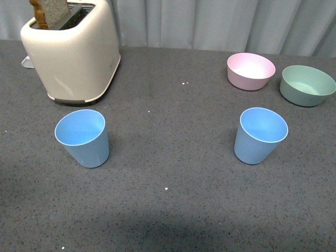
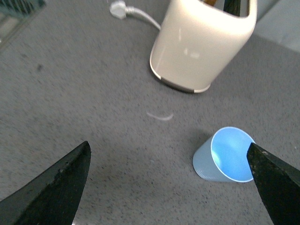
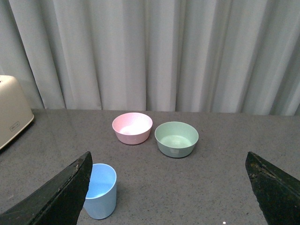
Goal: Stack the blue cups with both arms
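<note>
Two light blue cups stand upright and apart on the dark grey table: one cup (image 1: 83, 137) at the left, in front of the toaster, the other cup (image 1: 260, 135) at the right. Neither arm shows in the front view. My left gripper (image 2: 168, 152) is open above the table, and the left cup (image 2: 224, 155) sits beside one of its fingertips (image 2: 269, 176). Wide open too is my right gripper (image 3: 168, 159), with the right cup (image 3: 99, 190) standing close by one of its fingers (image 3: 65, 197). Nothing is held.
A cream toaster (image 1: 73, 50) with a slice of bread in it stands at the back left, its white cable (image 2: 133, 13) behind it. A pink bowl (image 1: 250, 71) and a green bowl (image 1: 306, 85) sit at the back right. Grey curtains (image 3: 150, 51) hang behind the table.
</note>
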Controlling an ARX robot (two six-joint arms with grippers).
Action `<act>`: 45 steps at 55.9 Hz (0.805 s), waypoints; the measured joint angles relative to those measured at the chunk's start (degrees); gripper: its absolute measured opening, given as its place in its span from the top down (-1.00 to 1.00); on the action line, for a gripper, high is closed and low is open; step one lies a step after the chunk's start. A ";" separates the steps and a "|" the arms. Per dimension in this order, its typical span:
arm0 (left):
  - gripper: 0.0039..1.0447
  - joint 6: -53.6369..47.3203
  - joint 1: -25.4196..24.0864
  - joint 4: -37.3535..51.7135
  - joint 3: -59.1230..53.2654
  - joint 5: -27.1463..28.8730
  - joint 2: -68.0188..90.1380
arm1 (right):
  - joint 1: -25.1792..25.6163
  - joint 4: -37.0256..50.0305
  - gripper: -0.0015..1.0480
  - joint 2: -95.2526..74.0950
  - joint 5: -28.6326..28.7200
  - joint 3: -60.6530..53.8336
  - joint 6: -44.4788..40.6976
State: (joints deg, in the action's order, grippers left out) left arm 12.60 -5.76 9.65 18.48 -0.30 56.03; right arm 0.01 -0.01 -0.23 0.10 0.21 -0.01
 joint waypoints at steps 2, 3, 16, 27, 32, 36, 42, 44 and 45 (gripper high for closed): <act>-0.88 0.57 0.20 0.00 1.60 -0.81 3.67 | 0.00 0.00 -0.81 0.00 0.00 0.00 0.00; -0.88 0.74 0.33 -0.07 2.08 -1.38 4.87 | 0.00 0.00 -0.81 0.02 0.00 0.00 0.00; -0.88 2.01 4.46 -1.01 12.61 -4.50 23.89 | 0.00 0.00 -0.81 0.00 0.00 0.00 0.00; -0.88 2.99 8.57 -4.35 18.91 -4.81 33.70 | 0.00 0.00 -0.81 0.00 0.00 0.00 0.00; -0.88 3.78 9.75 -5.46 21.00 -4.81 37.24 | 0.00 0.00 -0.81 0.00 0.00 0.00 0.00; -0.88 4.09 10.36 -6.14 22.21 -4.31 39.32 | 0.00 0.00 -0.81 0.00 -0.02 0.00 0.00; -0.88 5.42 10.99 -6.29 23.74 -4.85 41.99 | 0.00 0.00 -0.81 0.00 0.00 0.00 -0.02; -0.88 5.79 11.08 -6.29 24.30 -4.70 42.84 | 0.00 0.00 -0.81 0.02 0.00 0.00 0.00; -0.88 6.05 11.13 -6.19 24.70 -4.59 43.39 | 0.00 0.00 -0.81 0.00 0.00 0.00 0.00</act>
State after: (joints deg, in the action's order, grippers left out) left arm 18.65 5.37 3.46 43.18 -4.89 99.42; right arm 0.01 -0.01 -0.23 0.10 0.21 -0.01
